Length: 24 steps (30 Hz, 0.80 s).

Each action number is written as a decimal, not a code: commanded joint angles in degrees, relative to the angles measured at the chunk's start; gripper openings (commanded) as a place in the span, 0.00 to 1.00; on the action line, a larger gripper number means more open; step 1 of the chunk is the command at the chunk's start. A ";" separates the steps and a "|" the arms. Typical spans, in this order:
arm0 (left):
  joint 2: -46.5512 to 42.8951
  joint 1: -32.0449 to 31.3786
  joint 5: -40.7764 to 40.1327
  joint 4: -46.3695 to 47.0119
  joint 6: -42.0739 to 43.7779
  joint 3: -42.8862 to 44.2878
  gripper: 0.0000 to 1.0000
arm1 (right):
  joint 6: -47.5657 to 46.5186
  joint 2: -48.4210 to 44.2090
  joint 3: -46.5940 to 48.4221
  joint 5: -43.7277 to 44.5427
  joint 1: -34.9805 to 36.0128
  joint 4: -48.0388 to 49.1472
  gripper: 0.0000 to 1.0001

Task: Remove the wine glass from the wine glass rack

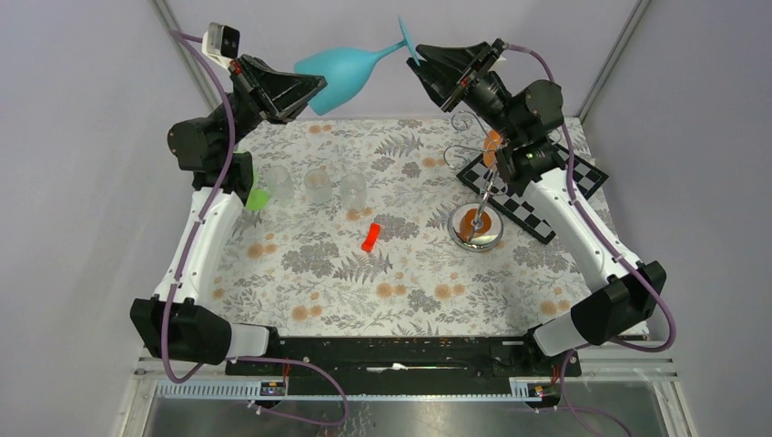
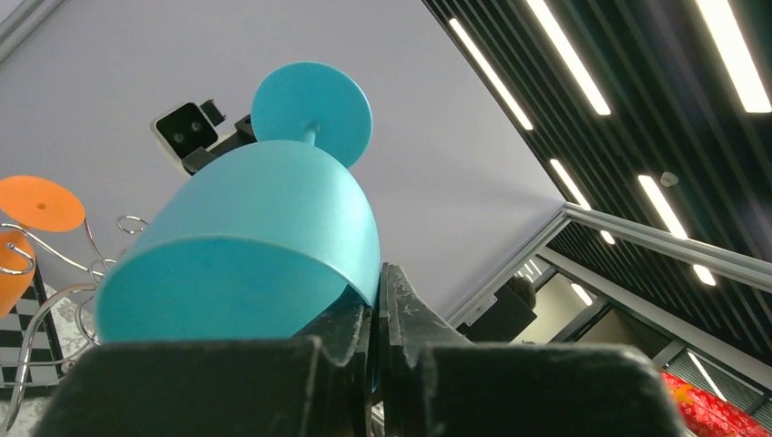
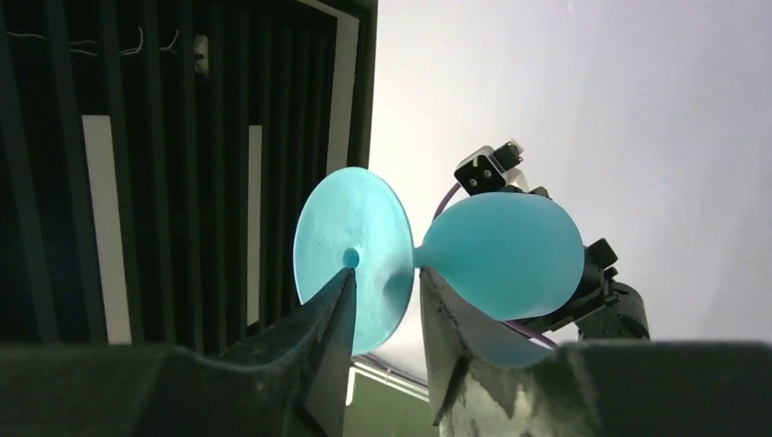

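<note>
A teal wine glass [image 1: 341, 75] hangs on its side high above the far edge of the table, between the two arms. My left gripper [image 1: 309, 89] is shut on the rim of its bowl [image 2: 255, 237], one finger inside and one outside. My right gripper [image 3: 385, 282] stands open around the glass's round foot [image 3: 355, 246], with a gap on each side of the disc. The silver wine glass rack [image 1: 487, 187] stands at the right on its shiny round base, below the right arm. An orange glass [image 1: 492, 146] still hangs from its wire arms [image 2: 91, 264].
Three clear glasses [image 1: 317, 185] stand in a row on the floral cloth at the left. A small red object [image 1: 370, 237] lies mid-table and a green piece [image 1: 258, 198] sits by the left arm. A chequered board [image 1: 533, 196] lies beside the rack.
</note>
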 commanded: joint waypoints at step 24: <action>10.34 -9.27 -21.31 -87.15 68.18 26.10 0.00 | -57.51 -21.49 9.56 33.55 -1.03 -54.03 0.72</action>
